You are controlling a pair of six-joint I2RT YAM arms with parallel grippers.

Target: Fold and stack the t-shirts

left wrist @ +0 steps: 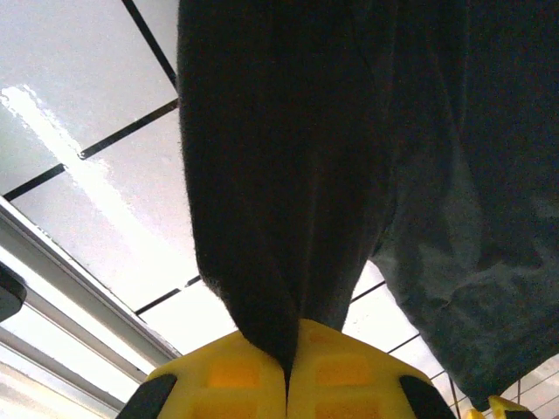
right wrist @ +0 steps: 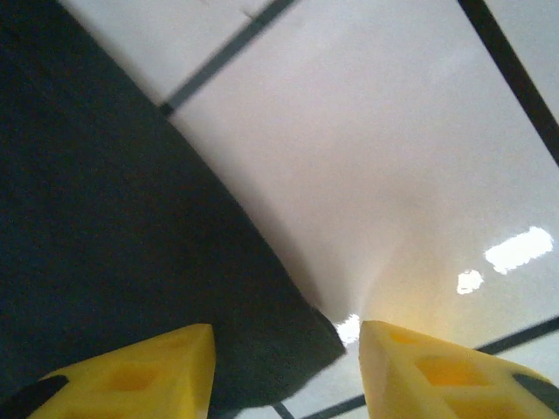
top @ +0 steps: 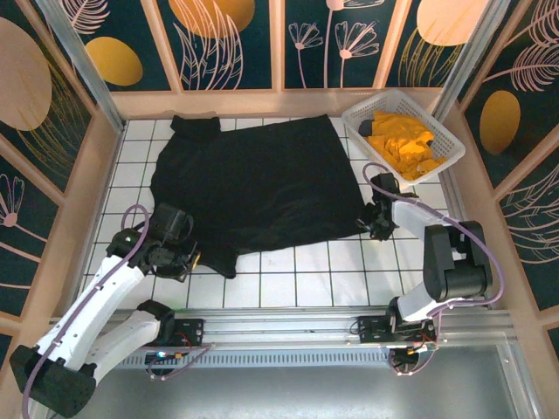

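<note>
Top external view: the table (top: pixel 288 279) carries the black shirt (top: pixel 262 183), spread nearly flat across the middle, presumably laid out for folding. The basket (top: pixel 451 140) at the far right holds the orange shirts (top: pixel 403 144), crumpled and evidently awaiting their turn. The left gripper (top: pixel 188 257) is at the black shirt's near-left edge. The left wrist view confirms cloth pinched between closed fingers (left wrist: pixel 227 375) and raised off the table. The right gripper (top: pixel 377 225) stands with jaws apart astride the near-right corner, gripping nothing. It is judged to be lining up a matching hold.
</note>
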